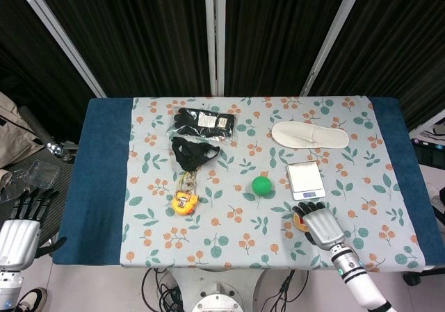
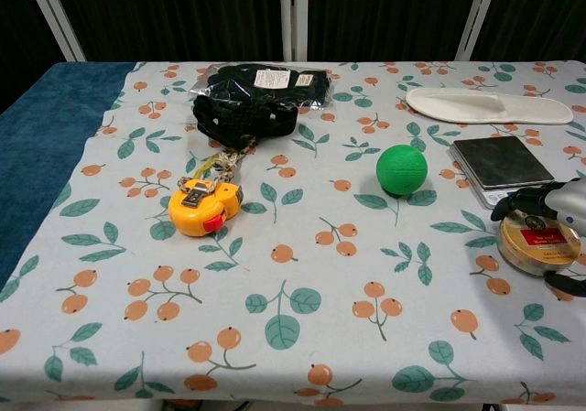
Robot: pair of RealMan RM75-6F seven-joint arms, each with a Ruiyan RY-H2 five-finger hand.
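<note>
Fingers (image 2: 524,202) of the right hand (image 1: 321,226) curl over the round tin (image 2: 536,243) beside the scale (image 1: 306,181), not yet gripping. A glancing touch could skid it along the counter (image 1: 229,239).

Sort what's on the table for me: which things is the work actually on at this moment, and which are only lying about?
In hand:
- right hand, fingers curled over the round tin
- round tin, under that hand

Lying about:
- small scale
- green ball
- white slipper
- yellow tape measure
- black strap bundle
- bagged black gloves
- left hand, off the table, holding nothing
</note>
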